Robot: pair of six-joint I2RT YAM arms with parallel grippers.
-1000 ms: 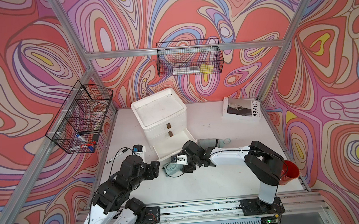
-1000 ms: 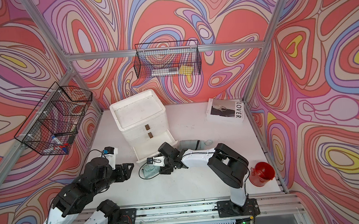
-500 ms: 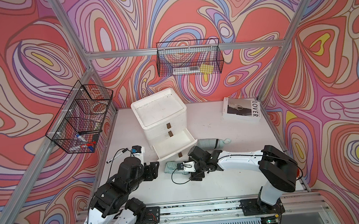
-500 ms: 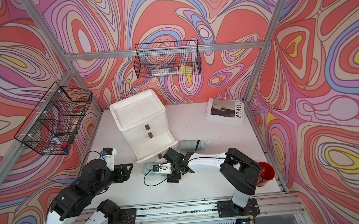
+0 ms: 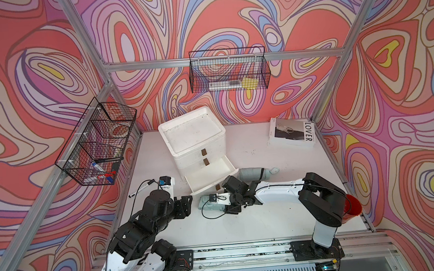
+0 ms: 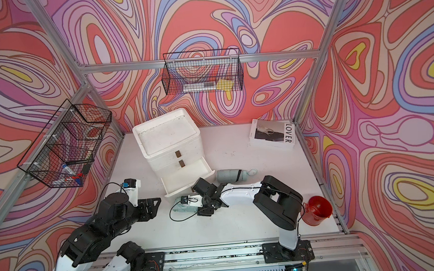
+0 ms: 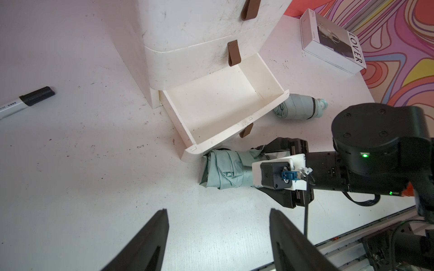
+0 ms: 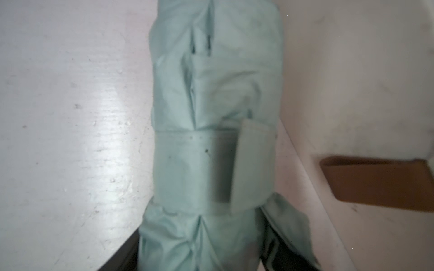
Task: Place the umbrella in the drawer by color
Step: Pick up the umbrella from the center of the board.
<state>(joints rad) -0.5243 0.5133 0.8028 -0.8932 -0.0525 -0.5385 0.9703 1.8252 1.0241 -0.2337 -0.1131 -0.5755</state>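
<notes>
A mint-green folded umbrella [image 5: 208, 206] [image 6: 184, 209] [image 7: 225, 172] [image 8: 211, 117] lies on the table against the front corner of the open bottom drawer [image 5: 208, 174] [image 6: 187, 178] [image 7: 216, 105]. My right gripper [image 5: 222, 203] [image 6: 198, 206] [image 7: 260, 170] [image 8: 202, 248] is closing on it, one finger to each side of the fabric. A second, grey-green umbrella [image 5: 255, 174] [image 6: 230, 175] [image 7: 298, 108] lies beside the drawer's right side. My left gripper [image 5: 185, 205] [image 6: 153, 206] [image 7: 218, 212] hangs open and empty above bare table, left of the umbrella.
The white drawer unit [image 5: 195, 140] stands at the back, its two upper drawers closed. A marker pen [image 5: 141, 189] [image 7: 25, 101] lies to the left. A book [image 5: 291, 134] sits back right, a red bucket [image 6: 316, 210] at the right edge. Wire baskets hang on the walls.
My right gripper has drawn back from the drawer front, come down over the mint-green umbrella, and its jaws are closing in on it. The left arm has barely shifted.
</notes>
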